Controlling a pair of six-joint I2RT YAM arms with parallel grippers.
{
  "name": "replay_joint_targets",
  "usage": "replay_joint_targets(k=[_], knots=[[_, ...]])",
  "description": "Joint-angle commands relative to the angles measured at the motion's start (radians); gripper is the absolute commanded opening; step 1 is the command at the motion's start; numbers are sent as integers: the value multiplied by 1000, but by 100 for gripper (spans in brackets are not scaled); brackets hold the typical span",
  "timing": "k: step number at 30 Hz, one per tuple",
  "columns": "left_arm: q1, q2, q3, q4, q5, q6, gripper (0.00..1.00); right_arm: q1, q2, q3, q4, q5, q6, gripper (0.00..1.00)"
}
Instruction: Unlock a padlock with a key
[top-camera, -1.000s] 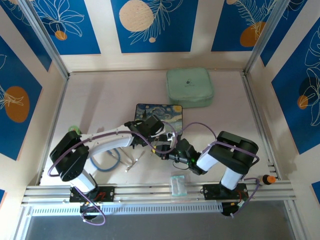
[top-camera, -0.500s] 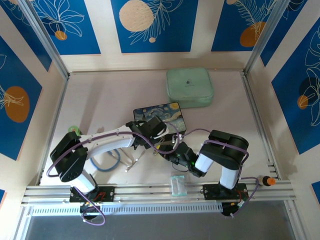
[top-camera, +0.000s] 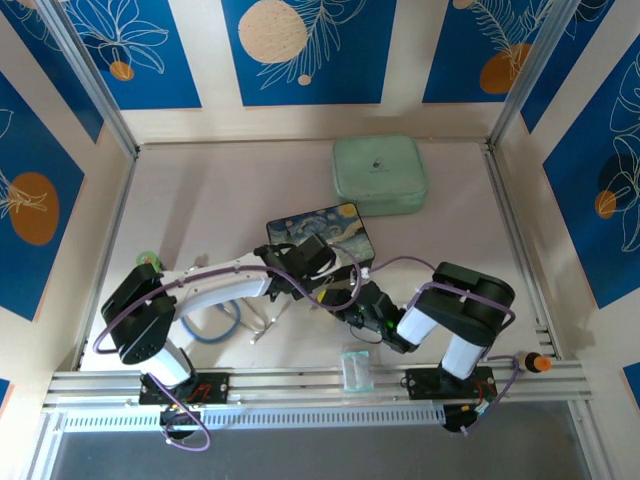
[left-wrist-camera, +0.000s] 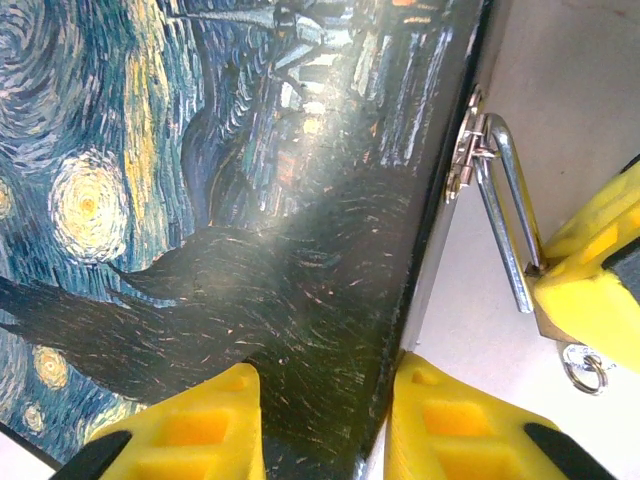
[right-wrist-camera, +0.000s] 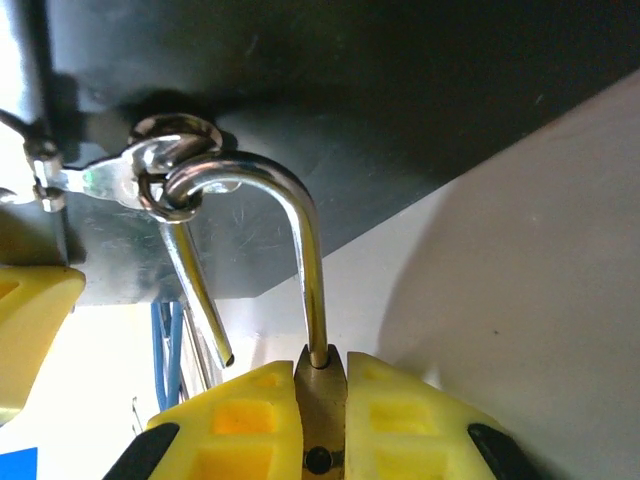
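The right gripper (right-wrist-camera: 321, 372) is clamped tight on the brass body of the padlock (right-wrist-camera: 319, 400), the body wedged between its two yellow fingers with no gap to spare. Rising from those fingers, the silver shackle (right-wrist-camera: 305, 230) tells most of the story. One leg runs down into the body right at the fingertips, while the other ends bare (right-wrist-camera: 223, 350) just to the left of them, out of its hole. I read that as the lock already sprung, so the unlocking proper looks done. What is left, I'd judge, is only the freeing: the bend of the shackle is hooked through the ring of the clasp (right-wrist-camera: 150, 180) on the painted box (left-wrist-camera: 200, 200), well above the gripper's tips. It has to be swung or slid out of there. The key I cannot make out. In the left wrist view a small ring (left-wrist-camera: 585, 366) hangs just under the right arm's fingers (left-wrist-camera: 590, 300), and it may belong to the key, though I cannot tell. The left gripper (left-wrist-camera: 325, 400) has its fingers partway apart, with the near edge of the box running between them. Whether they are truly pinching it or merely straddling it I cannot say. The padlock hangs off to this gripper's right — just beyond its right finger.
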Motion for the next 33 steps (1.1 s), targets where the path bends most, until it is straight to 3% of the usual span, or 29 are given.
replay_joint_targets(k=[1, 13, 18, 25, 33], knots=[[-23, 63, -58, -138, 146, -25, 24, -37, -40, -1, -263, 76, -9, 0], [-33, 79, -78, -114, 155, -28, 24, -134, 10, 42, -131, -73, 155, 0], [-41, 92, -83, -109, 137, -22, 24, -147, -10, 31, -165, -63, 194, 0], [-51, 101, -81, -104, 130, -19, 23, -222, 34, -6, -17, -138, 249, 0], [-51, 108, -96, -107, 110, -19, 22, -250, -23, -8, -90, -130, 225, 0]])
